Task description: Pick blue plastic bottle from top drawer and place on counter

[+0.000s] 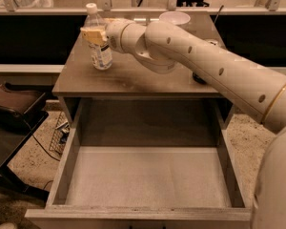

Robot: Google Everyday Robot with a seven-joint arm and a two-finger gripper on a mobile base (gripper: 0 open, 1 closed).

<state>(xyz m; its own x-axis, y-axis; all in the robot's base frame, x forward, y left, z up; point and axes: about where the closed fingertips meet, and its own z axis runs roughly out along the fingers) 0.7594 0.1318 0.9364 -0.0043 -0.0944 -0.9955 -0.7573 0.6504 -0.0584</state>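
Note:
The blue plastic bottle (99, 44), clear with a white cap, stands upright on the left part of the counter (133, 84). My gripper (96, 33) reaches in from the right and is closed around the bottle's upper body, with its tan fingers (92, 34) across the label. The bottle's base looks to be resting on the counter. The top drawer (148, 178) is pulled fully open below the counter's front edge, showing its grey floor.
A white bowl (174, 17) sits at the back of the counter. A small dark object (199, 78) lies on the right, partly behind my arm. A dark seat (14, 104) and a wire basket (59, 133) are on the floor to the left.

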